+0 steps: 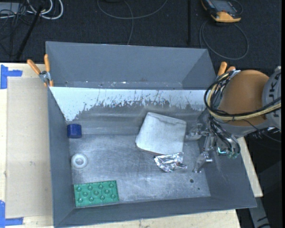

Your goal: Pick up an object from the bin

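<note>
While a green studded plate (96,193) lies flat in the near-left corner of the bin (133,72), a clear round cap (79,161) sits just beyond it. Right of centre, crumpled foil (169,162) touches the near edge of a pale folded sheet (161,132). The hand (199,166) hangs just right of the foil; spread or pressed together, I cannot tell. Farther back, a blue cap (74,130) stands by the left wall.

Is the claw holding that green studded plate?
No, the green studded plate lies flat in the lower left corner of the bin, far from the claw.
</note>
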`<state>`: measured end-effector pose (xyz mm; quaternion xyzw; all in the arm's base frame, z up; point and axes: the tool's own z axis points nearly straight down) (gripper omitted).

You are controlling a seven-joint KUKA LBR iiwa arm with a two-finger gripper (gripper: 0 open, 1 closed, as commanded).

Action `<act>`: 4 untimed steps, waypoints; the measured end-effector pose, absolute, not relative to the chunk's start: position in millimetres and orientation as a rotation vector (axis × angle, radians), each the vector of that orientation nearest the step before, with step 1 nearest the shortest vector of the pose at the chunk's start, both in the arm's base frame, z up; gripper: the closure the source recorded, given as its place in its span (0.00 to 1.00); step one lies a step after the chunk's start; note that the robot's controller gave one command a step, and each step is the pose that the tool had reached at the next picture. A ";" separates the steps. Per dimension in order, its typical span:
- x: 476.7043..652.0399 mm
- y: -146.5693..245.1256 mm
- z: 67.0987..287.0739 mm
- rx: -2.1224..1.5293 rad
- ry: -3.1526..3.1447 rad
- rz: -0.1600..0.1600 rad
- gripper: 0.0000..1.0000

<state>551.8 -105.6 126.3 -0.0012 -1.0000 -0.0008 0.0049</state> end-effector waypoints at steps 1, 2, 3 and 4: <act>533.2 -84.2 73.7 -0.388 -3.123 0.002 0.00; 537.5 -83.8 76.5 -0.385 -3.139 0.003 1.00; 541.5 -97.3 155.4 -0.406 -3.123 0.001 1.00; 521.7 -99.8 231.4 -0.412 -3.122 0.000 1.00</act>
